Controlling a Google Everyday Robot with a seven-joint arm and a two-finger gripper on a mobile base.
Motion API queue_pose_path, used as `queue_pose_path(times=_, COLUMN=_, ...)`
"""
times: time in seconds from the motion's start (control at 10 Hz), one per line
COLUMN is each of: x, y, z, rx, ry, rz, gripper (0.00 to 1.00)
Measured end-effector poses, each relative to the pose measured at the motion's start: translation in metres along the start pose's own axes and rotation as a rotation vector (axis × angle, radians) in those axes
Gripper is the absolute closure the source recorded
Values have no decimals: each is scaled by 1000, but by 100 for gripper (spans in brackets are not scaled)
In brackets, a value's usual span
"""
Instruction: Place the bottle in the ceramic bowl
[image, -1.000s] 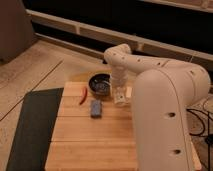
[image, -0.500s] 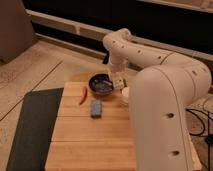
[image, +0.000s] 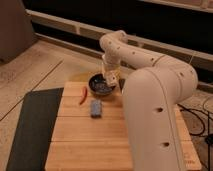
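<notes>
I see the bottle (image: 106, 77), cream-white, held roughly upright over the right side of the ceramic bowl (image: 101, 85), w/ its lower end at or just inside the rim. Gripper (image: 108, 76) hangs right above the bowl, clamped on the bottle. Bowl sits at the far edge of the wooden table (image: 95, 140). Red chili (image: 83, 95) lies to its left, blue-grey block (image: 95, 107) nearer me.

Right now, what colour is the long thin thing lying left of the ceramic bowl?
Red, seen in the camera view. The gripper is over the ceramic bowl.
</notes>
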Motion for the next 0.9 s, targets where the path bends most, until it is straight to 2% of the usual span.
queue_pose_path(times=0.2, x=-11, y=25, z=34, rx=-30, ry=16, rz=-58, gripper=100)
queue_pose_path(times=0.4, x=-19, y=37, z=65, rx=-46, ry=48, rz=-84, gripper=100)
queue_pose_path(times=0.6, x=-25, y=36, z=93, rx=-58, ry=77, rz=-87, gripper=100)
queue_pose_path(times=0.8, x=-29, y=42, z=113, rx=-69, ry=93, rz=-96, gripper=100)
queue_pose_path(times=0.9, x=-29, y=42, z=117, rx=-68, ry=99, rz=-97, gripper=94)
